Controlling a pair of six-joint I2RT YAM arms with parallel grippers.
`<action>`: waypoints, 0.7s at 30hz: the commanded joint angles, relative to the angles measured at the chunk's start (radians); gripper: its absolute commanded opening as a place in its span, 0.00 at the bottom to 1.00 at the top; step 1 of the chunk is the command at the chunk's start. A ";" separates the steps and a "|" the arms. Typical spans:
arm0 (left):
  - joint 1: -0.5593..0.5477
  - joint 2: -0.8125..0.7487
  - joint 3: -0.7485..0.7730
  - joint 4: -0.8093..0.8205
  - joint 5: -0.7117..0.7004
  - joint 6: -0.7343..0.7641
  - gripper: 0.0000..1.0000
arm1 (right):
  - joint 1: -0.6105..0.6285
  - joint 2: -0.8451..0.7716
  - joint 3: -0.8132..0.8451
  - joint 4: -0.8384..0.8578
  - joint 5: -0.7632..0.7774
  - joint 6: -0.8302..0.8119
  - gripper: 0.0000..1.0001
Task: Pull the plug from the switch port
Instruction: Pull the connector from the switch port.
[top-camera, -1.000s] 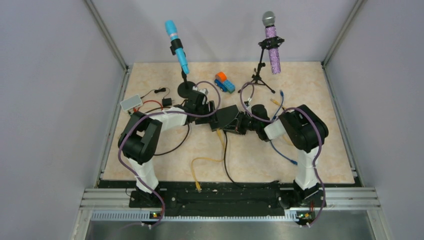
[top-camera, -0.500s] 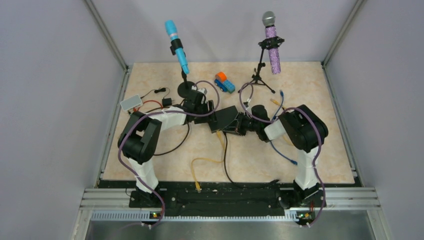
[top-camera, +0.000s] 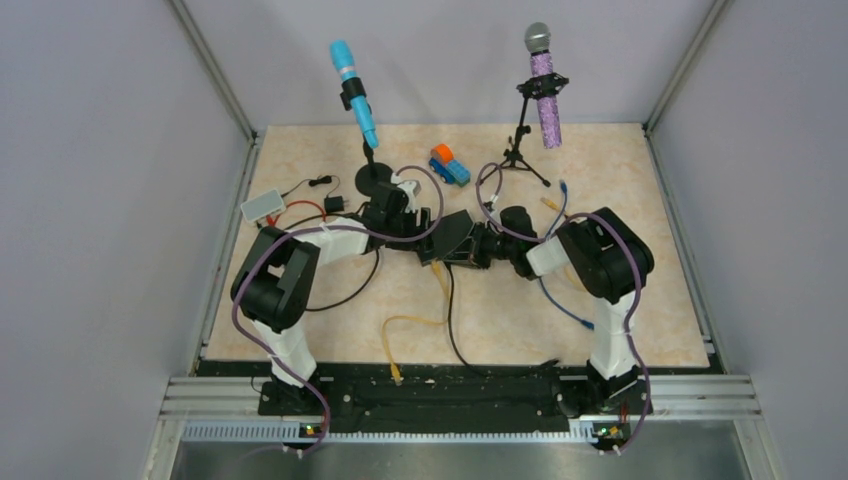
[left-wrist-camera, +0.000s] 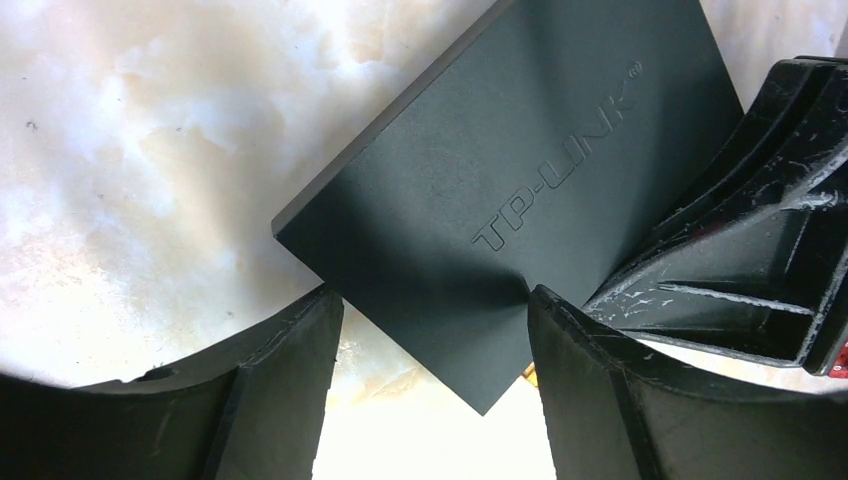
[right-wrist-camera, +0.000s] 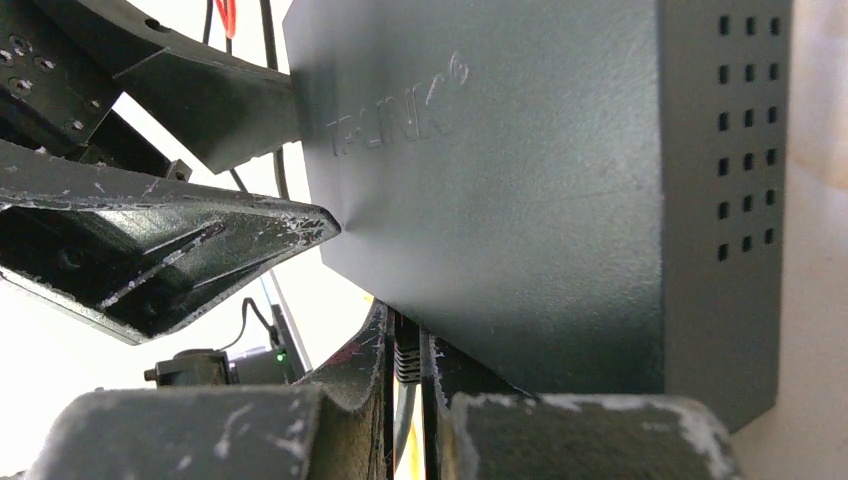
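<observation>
The black switch (top-camera: 455, 235) sits at the table's middle, between the two grippers. My left gripper (left-wrist-camera: 432, 300) stands open with the switch (left-wrist-camera: 500, 170) corner between its fingers. My right gripper (right-wrist-camera: 405, 340) is shut on the black ribbed plug (right-wrist-camera: 405, 352), which runs up to the switch's (right-wrist-camera: 520, 180) lower edge. The switch port itself is hidden behind that edge. In the top view the left gripper (top-camera: 428, 232) and the right gripper (top-camera: 478, 245) face each other across the box.
A blue microphone (top-camera: 355, 95) and a purple microphone (top-camera: 543, 90) stand on stands at the back, a toy truck (top-camera: 449, 165) between them. A white box (top-camera: 262, 206) lies far left. Yellow (top-camera: 405, 322), black (top-camera: 452, 320) and blue (top-camera: 565, 310) cables trail toward the near edge.
My left gripper's jaws have widened and that hand has shifted slightly toward the switch. The right gripper has stayed shut on the plug in place.
</observation>
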 joint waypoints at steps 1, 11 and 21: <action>-0.011 -0.005 -0.041 0.049 0.101 -0.049 0.73 | 0.009 0.071 0.011 -0.091 0.019 0.003 0.00; -0.009 0.067 -0.038 -0.017 -0.053 -0.173 0.63 | 0.009 0.059 -0.001 -0.162 -0.021 -0.054 0.00; 0.014 0.112 -0.015 -0.065 -0.060 -0.185 0.60 | 0.007 0.063 -0.108 0.142 -0.170 0.044 0.00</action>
